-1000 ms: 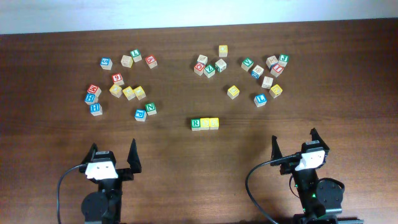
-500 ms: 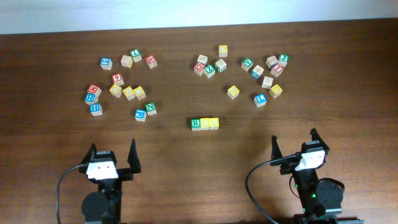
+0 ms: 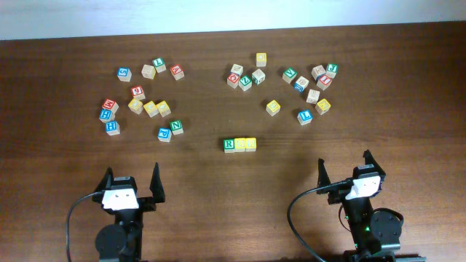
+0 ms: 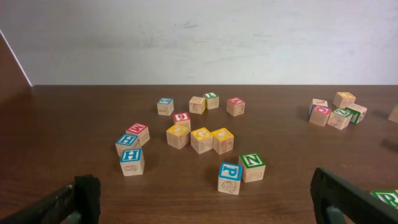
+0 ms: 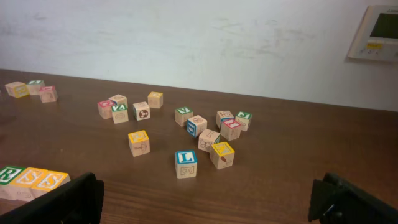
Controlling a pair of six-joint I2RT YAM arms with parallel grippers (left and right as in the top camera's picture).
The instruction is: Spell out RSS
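Note:
The green "R" cube and two yellow cubes sit touching in a row at the table's middle. In the right wrist view the row reads R, S, S at the lower left. In the left wrist view only the green R cube's corner shows at the right edge. My left gripper is open and empty near the front left. My right gripper is open and empty near the front right. Both are well short of the row.
A left cluster of cubes includes a green "N" cube and a blue cube. A right cluster includes a blue "L" cube and a lone yellow cube. A white wall backs the table.

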